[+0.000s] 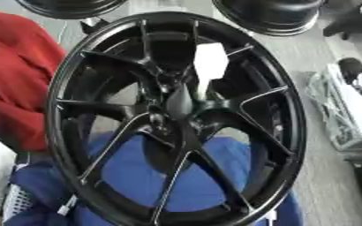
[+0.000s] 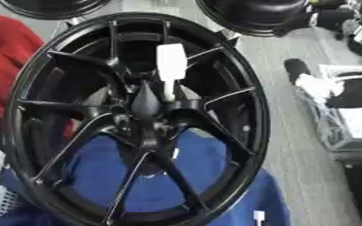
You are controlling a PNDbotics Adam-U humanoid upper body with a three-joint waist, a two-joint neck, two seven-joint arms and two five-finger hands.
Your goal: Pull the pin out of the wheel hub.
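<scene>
Large glossy black multi-spoke alloy wheel lies face up, slightly tilted, filling most of both views. Hub centre sits about mid-frame. A dark pointed cone-shaped piece stands at the hub centre, tip toward 12 o'clock; likely the pin, still seated in the hub, though dark on dark makes it hard to be sure. White rectangular tag or strip shows just past it at 12–1 o'clock from the hub, between the spokes; cannot tell what it is attached to.

Blue fabric shows through the lower spokes at 6 o'clock; red cloth at 9 o'clock. More black rims at the top edge, 12–1 o'clock.

Right hand shows at the right edge of both views, open and away from the wheel; left hand is in neither view, so its state cannot be told, and nothing is grasping the pin.

Progress judgement: nothing done yet. Left: reach to the hub, grip the pin, pull it straight out along its axis.
</scene>
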